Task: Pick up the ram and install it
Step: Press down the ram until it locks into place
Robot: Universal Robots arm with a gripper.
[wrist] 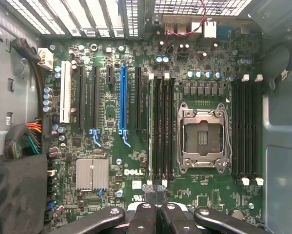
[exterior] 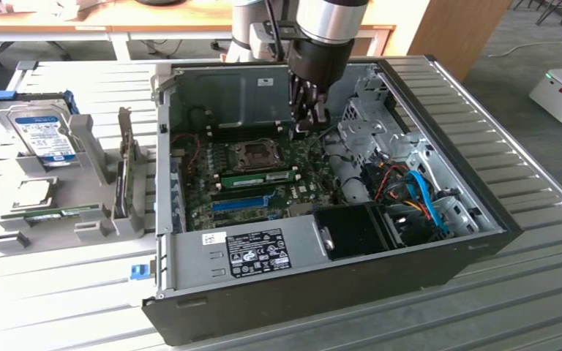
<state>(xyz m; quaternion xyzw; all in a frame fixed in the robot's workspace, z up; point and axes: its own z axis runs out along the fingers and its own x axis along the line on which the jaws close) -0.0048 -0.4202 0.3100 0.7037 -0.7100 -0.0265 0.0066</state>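
The ram (exterior: 261,177), a thin green stick, stands in a slot on the motherboard (exterior: 306,157) inside the open computer case, beside the processor socket (exterior: 258,153). In the wrist view the ram (wrist: 150,126) is seen edge-on in the slot nearest the blue card slot (wrist: 123,100). My gripper (exterior: 306,126) hangs above the board, over the far end of the memory slots. Its fingers (wrist: 146,214) are shut together with nothing between them, the gripper (wrist: 155,191) just past the end latches of the slots.
The black case (exterior: 476,241) has tall walls around the board, with a power supply (exterior: 252,252) and blue cables (exterior: 427,201) at the near side. On the exterior view's left, a grey rack (exterior: 96,227) holds a hard drive (exterior: 47,135) and another green stick (exterior: 61,213).
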